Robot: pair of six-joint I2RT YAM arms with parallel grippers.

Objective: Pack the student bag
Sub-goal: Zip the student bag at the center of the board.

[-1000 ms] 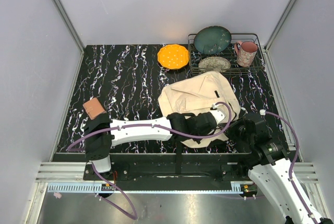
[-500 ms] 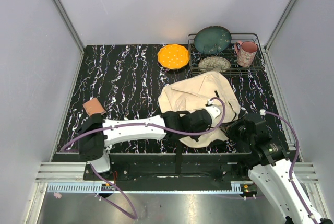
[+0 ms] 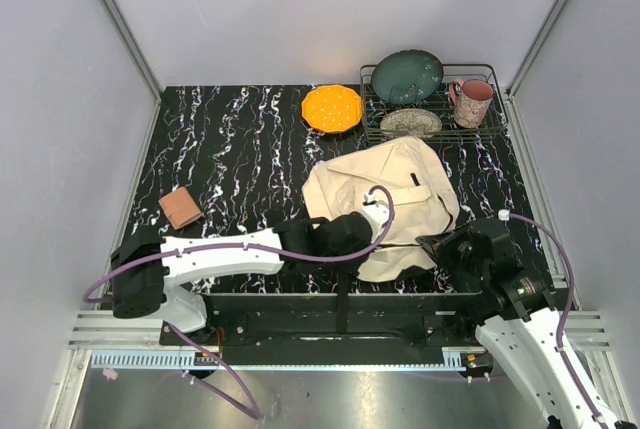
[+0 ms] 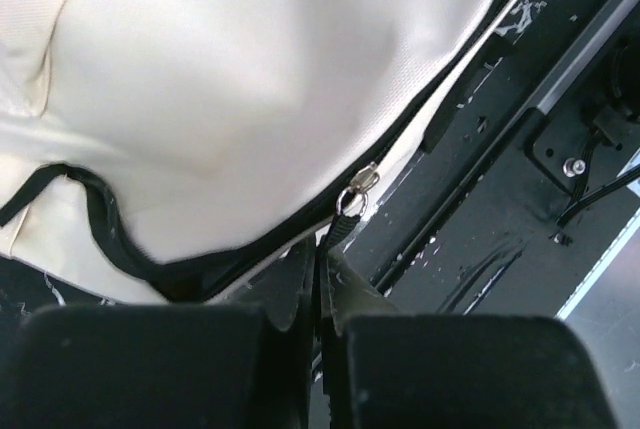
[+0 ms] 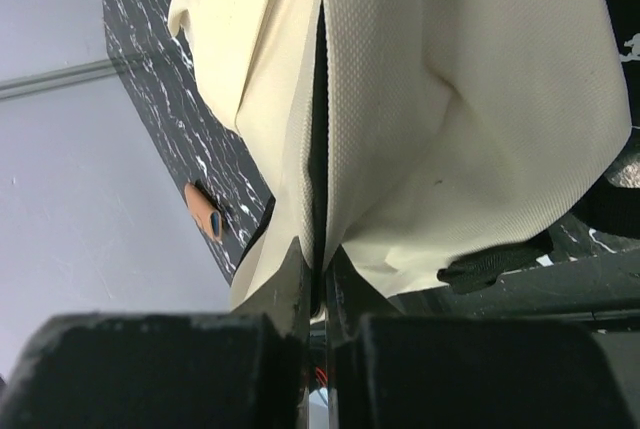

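Mid zip-pull. Gripping the black zip tab [image 4: 347,221] w/ left tool [image 4: 318,261], pinched tight just below the metal slider [image 4: 360,185]; clear from L wrist cam.

Dragged toward 9 o'clock over the last sec, per top view: from the 4 o'clock corner of the bag [image 3: 385,174] to its 7 o'clock edge, w/ L arm base swung out to 9 as well. Hardly any shift in the bag itself. Lying flat on the worktop [image 3: 230,139], right of centre, just 6 o'clock of the dish rack [image 3: 363,99].

Holding a fold of bag cloth beside the zip line w/ right tool [image 5: 314,271], clamped closed at the bag's 5 o'clock edge. Prob. serving as anchor, so no dragging of the bag along w/ the pull.

For the task: prob. opening the main compartment along the near edge. Dark gap along the zip line in R wrist cam, but can't tell how far open overall. Nothing packed yet by the look of it: small brown book [image 3: 181,207] alone at 9 o'clock, well apart from the bag. Early stage, approx. Likely next: finish the zip run, spread the mouth, fetch the book.
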